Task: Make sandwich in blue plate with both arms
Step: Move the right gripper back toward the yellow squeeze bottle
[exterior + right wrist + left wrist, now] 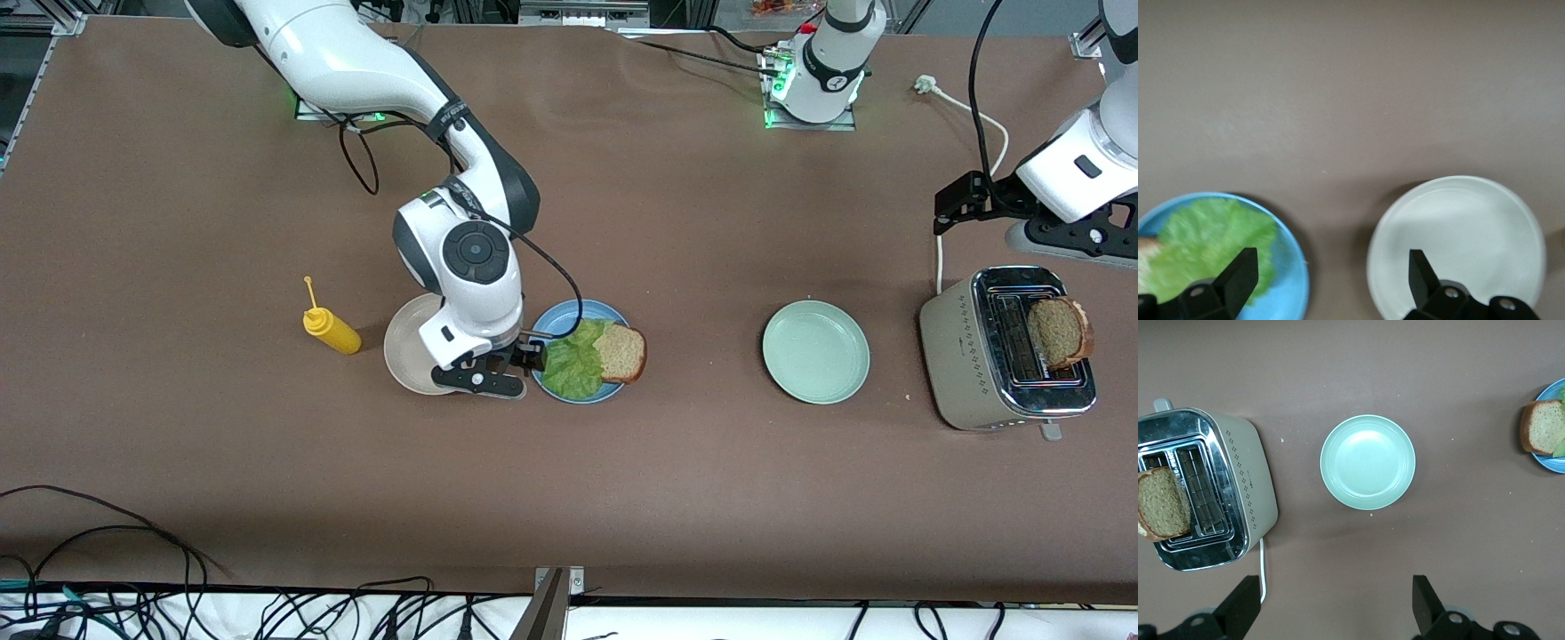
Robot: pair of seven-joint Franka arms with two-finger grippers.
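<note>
- Brown worktop (676,498) seen from above, with robot bases along its farther edge.
- Blue plate (558,322) about midway between the long edges, toward the right arm's end; carries a green lettuce leaf (571,360) partly overlapping one bread slice (621,353).
- Right end effector (520,356) low over the gap between blue plate and beige-white plate (407,351), fingers (1238,277) spread apart, gripping nothing.
- Yellow squeeze bottle (331,329) beside the beige-white plate, closer to the right arm's end.
- Mint-green plate (815,351) bare, between blue plate and toaster (956,351).
- Second bread slice (1058,332) standing in a toaster slot, near the left arm's end.
- Left end effector (1331,607) waiting above the worktop near the toaster, fingers (1241,603) wide apart, holding nothing.
</note>
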